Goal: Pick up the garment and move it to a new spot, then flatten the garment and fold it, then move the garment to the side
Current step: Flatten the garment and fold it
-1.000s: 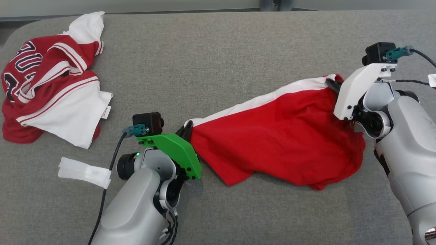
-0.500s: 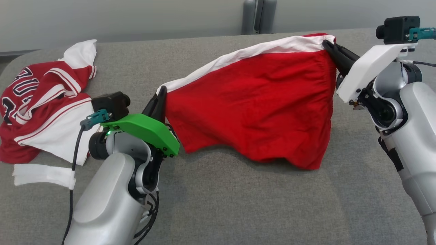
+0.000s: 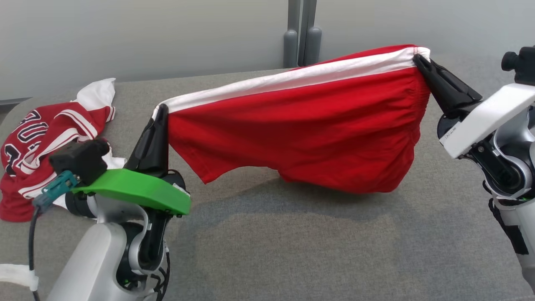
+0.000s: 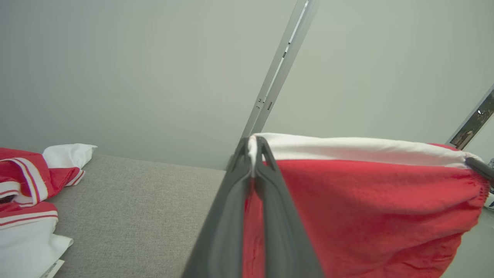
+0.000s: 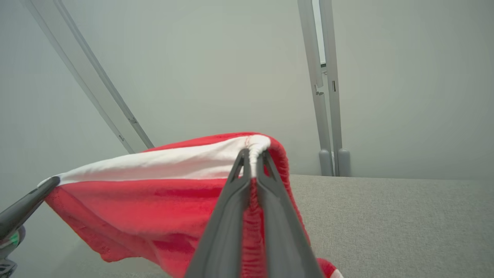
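The garment (image 3: 301, 121), red shorts with a white side stripe, hangs stretched in the air above the grey table (image 3: 334, 251). My left gripper (image 3: 163, 109) is shut on its lower left corner, and my right gripper (image 3: 419, 59) is shut on its higher right corner by the gathered waistband. The left wrist view has the two dark fingers pinching the white edge of the garment (image 4: 366, 200) at my left gripper (image 4: 255, 144). In the right wrist view my right gripper (image 5: 253, 154) clamps the white band of the garment (image 5: 154, 200). The cloth's lowest fold hangs close over the table.
A crumpled red-and-white jersey (image 3: 37, 142) lies at the table's far left, also in the left wrist view as the jersey (image 4: 23, 200). A white strip (image 3: 14, 274) lies near the front left corner. A pale wall with a vertical post (image 3: 301, 37) stands behind the table.
Both grippers have lifted the garment off the table and pulled it taut, the right end higher. The head camera has tilted up, so the wall behind has come into view.
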Tool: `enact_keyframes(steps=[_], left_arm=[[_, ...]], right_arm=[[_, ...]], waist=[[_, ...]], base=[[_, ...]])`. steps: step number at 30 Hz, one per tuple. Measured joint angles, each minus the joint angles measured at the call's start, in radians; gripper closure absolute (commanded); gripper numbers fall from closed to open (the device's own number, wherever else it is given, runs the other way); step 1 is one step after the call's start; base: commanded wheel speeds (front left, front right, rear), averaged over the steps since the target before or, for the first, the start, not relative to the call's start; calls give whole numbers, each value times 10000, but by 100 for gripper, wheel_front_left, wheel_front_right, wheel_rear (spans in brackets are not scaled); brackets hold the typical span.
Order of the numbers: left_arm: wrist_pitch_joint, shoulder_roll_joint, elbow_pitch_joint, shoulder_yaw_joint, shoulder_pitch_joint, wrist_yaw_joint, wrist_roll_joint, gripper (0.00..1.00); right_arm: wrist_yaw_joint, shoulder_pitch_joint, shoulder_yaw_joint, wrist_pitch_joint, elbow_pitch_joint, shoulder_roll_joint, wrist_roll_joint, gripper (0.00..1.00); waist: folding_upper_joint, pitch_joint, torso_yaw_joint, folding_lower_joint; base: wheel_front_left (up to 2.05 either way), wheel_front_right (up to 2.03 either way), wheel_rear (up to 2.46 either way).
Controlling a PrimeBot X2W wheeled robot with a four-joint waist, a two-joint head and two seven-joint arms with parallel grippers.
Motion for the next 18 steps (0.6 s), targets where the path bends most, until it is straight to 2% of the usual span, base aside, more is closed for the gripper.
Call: enact_keyframes(steps=[5,10,13,18], left_arm=[[397,385,-1022,234,67,295,2,100],[1064,708,-1108,347,-781,316,8,100],[1553,884,-458,341,-1634,272,13,100],[1921,938,1244,192,-3530,128,407,100]], right_arm=[[0,209,-531,453,-1028,282,-171,100],[-2,-343,-560,905,-1003,771,-663,100],[0,-1252,-403,1028,-211,1181,-1045,100],[-2,-3442,12,596,2079,1983,-2061,100]], waist=[[0,76,-28,0],[0,356,-26,0],[0,601,-23,0],[0,1117,-44,0]], base=[[0,0,0],[0,0,0],[0,0,0],[0,0,0]])
